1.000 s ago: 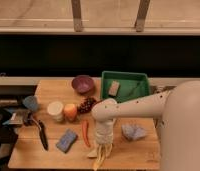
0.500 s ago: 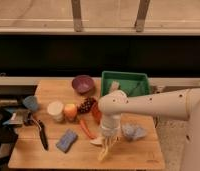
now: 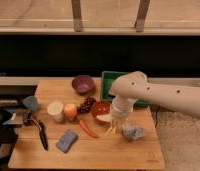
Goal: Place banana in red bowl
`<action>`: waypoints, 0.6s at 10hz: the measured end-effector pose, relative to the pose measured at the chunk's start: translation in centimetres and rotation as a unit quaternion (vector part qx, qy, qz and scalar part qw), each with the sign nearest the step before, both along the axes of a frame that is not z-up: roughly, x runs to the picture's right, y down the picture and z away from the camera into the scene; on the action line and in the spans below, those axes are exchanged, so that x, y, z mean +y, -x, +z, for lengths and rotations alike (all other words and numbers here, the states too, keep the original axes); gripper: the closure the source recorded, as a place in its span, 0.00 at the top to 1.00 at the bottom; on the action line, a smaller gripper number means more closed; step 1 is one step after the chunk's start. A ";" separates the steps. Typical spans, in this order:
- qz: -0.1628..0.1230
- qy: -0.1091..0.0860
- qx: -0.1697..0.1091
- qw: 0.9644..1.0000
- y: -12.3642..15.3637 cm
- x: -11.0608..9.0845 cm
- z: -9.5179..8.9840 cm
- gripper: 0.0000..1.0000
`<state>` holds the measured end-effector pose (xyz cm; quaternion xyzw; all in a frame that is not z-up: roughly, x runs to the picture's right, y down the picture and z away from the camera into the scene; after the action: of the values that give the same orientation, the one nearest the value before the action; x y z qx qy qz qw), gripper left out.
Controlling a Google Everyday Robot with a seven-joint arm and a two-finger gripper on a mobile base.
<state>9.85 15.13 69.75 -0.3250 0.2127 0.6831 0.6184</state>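
The red bowl (image 3: 98,110) sits mid-table, right of the dark grapes (image 3: 86,105). My gripper (image 3: 114,119) hangs from the white arm (image 3: 143,95), which reaches in from the right, and sits at the bowl's right rim. It is shut on the pale yellow banana (image 3: 111,128), whose fingers dangle below it, just right of and in front of the bowl. The gripper and arm hide part of the bowl's right side.
A purple bowl (image 3: 83,83) and a green tray (image 3: 106,80) stand at the back. An orange fruit (image 3: 69,111), white cup (image 3: 55,111), orange-red stick (image 3: 87,129), blue sponge (image 3: 67,141), black tool (image 3: 41,134) and crumpled blue cloth (image 3: 133,132) lie around.
My gripper has moved with the banana from the table's front edge back and to the right, up to the red bowl's rim. The bowl has come into view from behind the arm.
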 end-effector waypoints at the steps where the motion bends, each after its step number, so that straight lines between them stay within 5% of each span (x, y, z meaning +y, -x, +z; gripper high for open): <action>1: 0.008 -0.012 -0.005 1.000 -0.4 -1.6 0.3 0.00; 3: 0.029 -0.027 -0.040 0.998 0.0 -4.5 1.6 0.02; 6: 0.026 -0.022 -0.102 0.994 4.7 -5.6 4.1 0.29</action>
<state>5.20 9.54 73.85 -0.3851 0.1249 0.6665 0.6260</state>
